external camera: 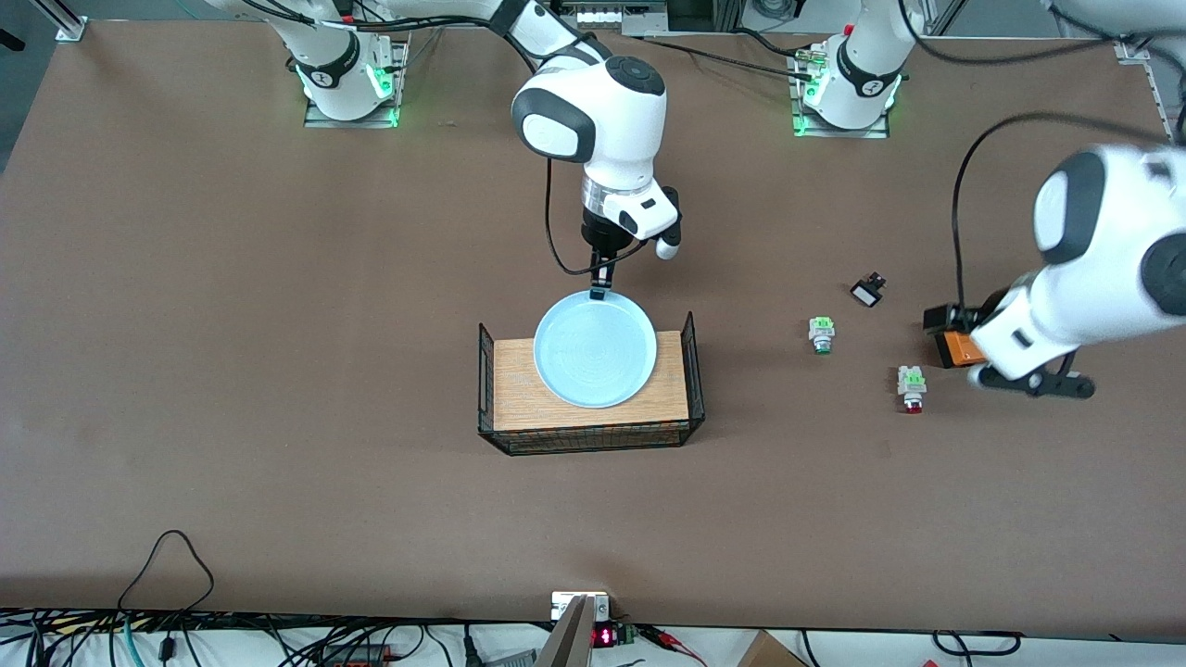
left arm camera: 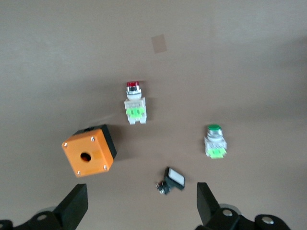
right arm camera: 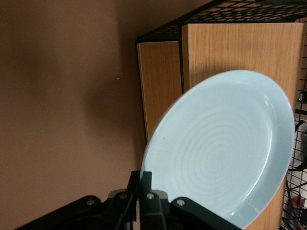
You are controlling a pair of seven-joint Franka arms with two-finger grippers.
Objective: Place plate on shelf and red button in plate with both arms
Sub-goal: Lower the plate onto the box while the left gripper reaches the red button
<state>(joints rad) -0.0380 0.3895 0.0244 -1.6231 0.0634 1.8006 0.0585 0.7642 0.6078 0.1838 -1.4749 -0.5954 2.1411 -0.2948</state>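
The light blue plate (external camera: pixel 596 348) (right arm camera: pixel 225 148) rests tilted over the wooden floor of a black wire basket (external camera: pixel 690 357). My right gripper (external camera: pixel 600 289) (right arm camera: pixel 146 184) is shut on the plate's rim, at the edge farthest from the front camera. The red button (external camera: pixel 913 389) (left arm camera: pixel 134 103) lies on its side on the table toward the left arm's end. My left gripper (external camera: pixel 1033 382) (left arm camera: pixel 139 206) hangs open over the table beside it, nothing between its fingers (left arm camera: pixel 72 206).
An orange box with a hole (external camera: pixel 954 347) (left arm camera: pixel 88 151) sits under the left arm. A green-capped switch (external camera: pixel 821 334) (left arm camera: pixel 215 142) and a small black switch (external camera: pixel 868 291) (left arm camera: pixel 171 180) lie between the basket and the red button. The basket's wire walls (right arm camera: pixel 158 31) stand around the plate.
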